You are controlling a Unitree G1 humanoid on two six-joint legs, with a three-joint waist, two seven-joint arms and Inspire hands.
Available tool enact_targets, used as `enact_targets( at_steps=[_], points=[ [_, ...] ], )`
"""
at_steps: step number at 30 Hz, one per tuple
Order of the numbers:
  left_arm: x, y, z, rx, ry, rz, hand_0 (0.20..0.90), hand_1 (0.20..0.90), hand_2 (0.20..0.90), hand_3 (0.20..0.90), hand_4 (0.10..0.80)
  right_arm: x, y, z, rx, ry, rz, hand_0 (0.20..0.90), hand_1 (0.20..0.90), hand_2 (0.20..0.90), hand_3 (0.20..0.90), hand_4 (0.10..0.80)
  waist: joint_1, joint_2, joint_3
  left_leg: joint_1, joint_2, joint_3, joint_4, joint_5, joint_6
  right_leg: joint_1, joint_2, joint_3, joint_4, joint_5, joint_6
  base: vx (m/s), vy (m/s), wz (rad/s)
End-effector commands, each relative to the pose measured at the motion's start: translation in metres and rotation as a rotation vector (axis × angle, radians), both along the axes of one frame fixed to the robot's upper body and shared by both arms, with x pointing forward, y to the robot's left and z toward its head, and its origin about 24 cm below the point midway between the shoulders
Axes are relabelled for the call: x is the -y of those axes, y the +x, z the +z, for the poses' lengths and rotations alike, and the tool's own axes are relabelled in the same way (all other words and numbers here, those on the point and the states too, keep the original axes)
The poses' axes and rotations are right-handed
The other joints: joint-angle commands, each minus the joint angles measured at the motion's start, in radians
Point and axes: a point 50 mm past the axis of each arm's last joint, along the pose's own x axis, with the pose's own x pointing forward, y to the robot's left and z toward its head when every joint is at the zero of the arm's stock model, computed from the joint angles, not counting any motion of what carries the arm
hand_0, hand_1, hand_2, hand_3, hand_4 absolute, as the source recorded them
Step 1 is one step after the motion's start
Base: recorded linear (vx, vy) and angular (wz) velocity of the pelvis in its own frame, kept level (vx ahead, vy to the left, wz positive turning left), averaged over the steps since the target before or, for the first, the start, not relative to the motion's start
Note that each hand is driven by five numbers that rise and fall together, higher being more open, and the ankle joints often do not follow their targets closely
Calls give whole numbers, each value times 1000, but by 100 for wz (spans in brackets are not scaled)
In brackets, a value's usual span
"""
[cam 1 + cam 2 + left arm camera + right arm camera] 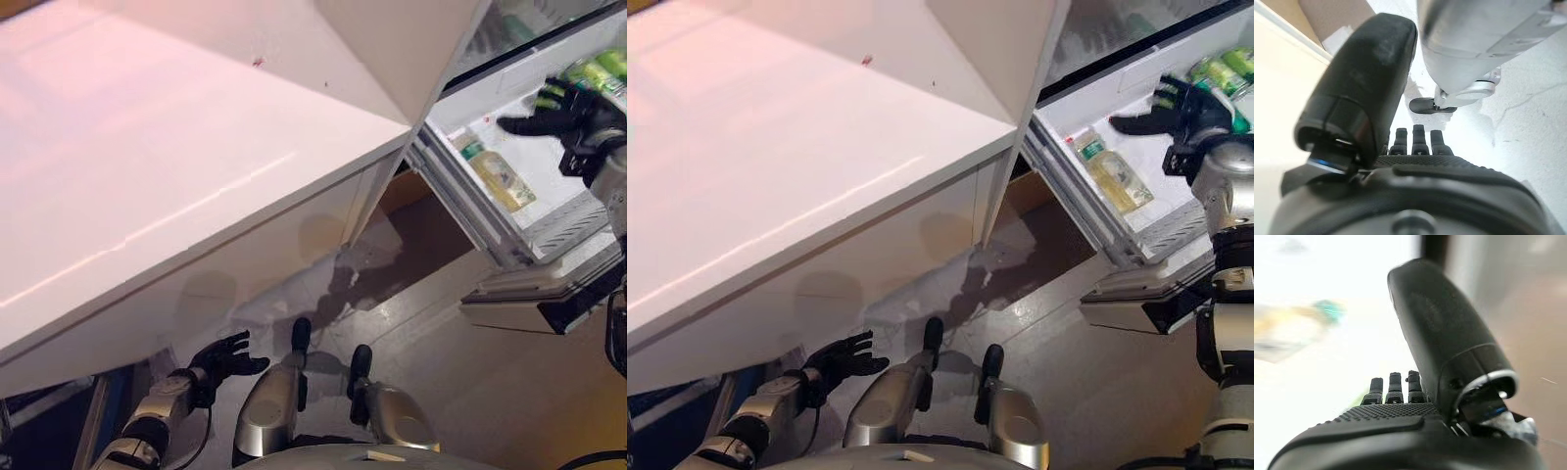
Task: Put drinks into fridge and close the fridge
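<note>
The fridge (549, 230) stands open at the right, its white inside lit. A yellow drink bottle with a green cap (498, 174) lies in a pulled-out fridge drawer; it also shows in the right eye view (1109, 168). Green drinks (600, 74) lie further back in the drawer. My right hand (556, 113) is above the drawer and next to the green drinks, fingers straight, holding nothing. The right wrist view shows its fingers (1395, 387) spread. My left hand (223, 360) hangs low by the cabinet front, open and empty, as its wrist view (1415, 142) shows too.
A white counter (167, 166) fills the left and middle, its corner close to the fridge opening. The fridge's lower door edge or drawer (534, 299) juts out at the right. Pale floor (460, 392) lies below.
</note>
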Motion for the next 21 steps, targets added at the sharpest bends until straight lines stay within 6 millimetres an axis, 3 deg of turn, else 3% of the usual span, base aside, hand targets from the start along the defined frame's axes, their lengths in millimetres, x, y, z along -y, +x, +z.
enact_targets(
  at_steps=[1,8,9,14,21],
  points=[
    [-2,-59,-27,-194,25,0,900,900,900,900,800,20,-33,32,234,-98,-125,900,900,900,900,800,-48,-47,-243,39,-9,86,85,-208,-7,-26,17,-1,53,-41,26,31,54,-25],
    [3,-68,-33,-233,17,0,900,900,900,900,800,32,-52,22,365,35,-194,900,900,900,900,800,-77,-48,-305,77,-12,110,75,-229,-2,-1,22,30,31,-40,36,39,27,-22],
    [7,-71,-36,-250,10,-5,900,900,900,900,800,43,-60,7,423,185,-267,900,900,900,900,800,-96,-41,-323,101,-15,113,80,-248,3,15,22,46,31,-47,41,67,18,-23],
    [12,-78,-39,-279,1,-19,900,900,900,900,800,50,-71,-26,523,410,-369,900,900,900,900,800,-104,-31,-340,112,-18,116,107,-270,16,22,17,69,54,-58,40,73,5,-25],
    [13,-81,-40,-297,-3,-23,900,900,900,900,800,51,-76,-65,474,510,-409,900,900,900,900,800,-101,-27,-324,96,-28,97,196,-313,38,6,1,73,147,-96,26,53,-27,-6]
  ],
)
